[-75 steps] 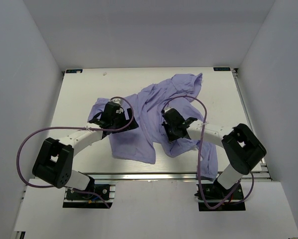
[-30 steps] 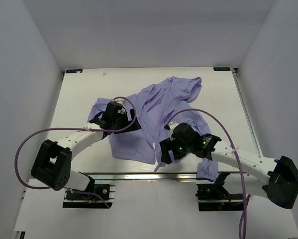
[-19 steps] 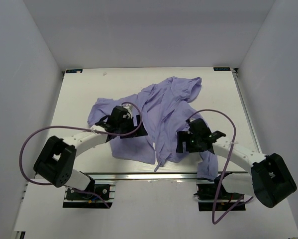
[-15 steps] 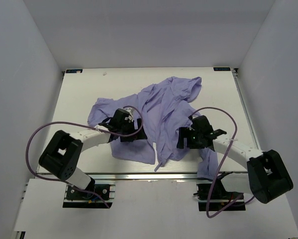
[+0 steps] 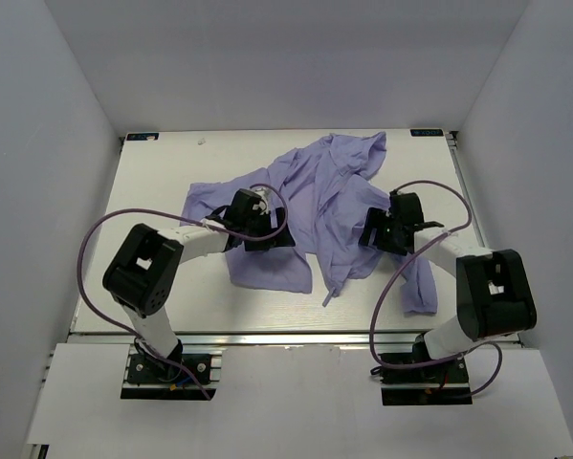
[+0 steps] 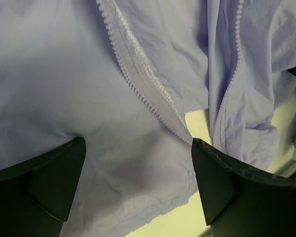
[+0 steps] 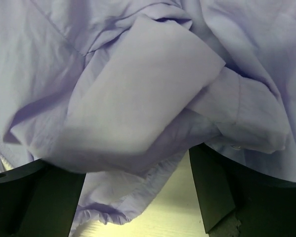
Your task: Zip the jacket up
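On the table (image 5: pixel 152 191), the jacket (image 5: pixel 310 191) lies crumpled near the middle, and its zip (image 6: pixel 138 84) is open. The left gripper (image 6: pixel 138 148) is over the left side of the jacket. Its fingers are wide apart, with one row of zip teeth between them. The right gripper (image 7: pixel 133 163) is over the right side, fingers apart too, above a fold of cloth.

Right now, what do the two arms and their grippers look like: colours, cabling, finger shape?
Both the left arm and the right arm have white tubular links and chunky black joint housings. A purple cable loops loosely along each. The left gripper and right gripper are black, with matte, wedge-shaped fingers. Small white markings are visible on the gripper housings.
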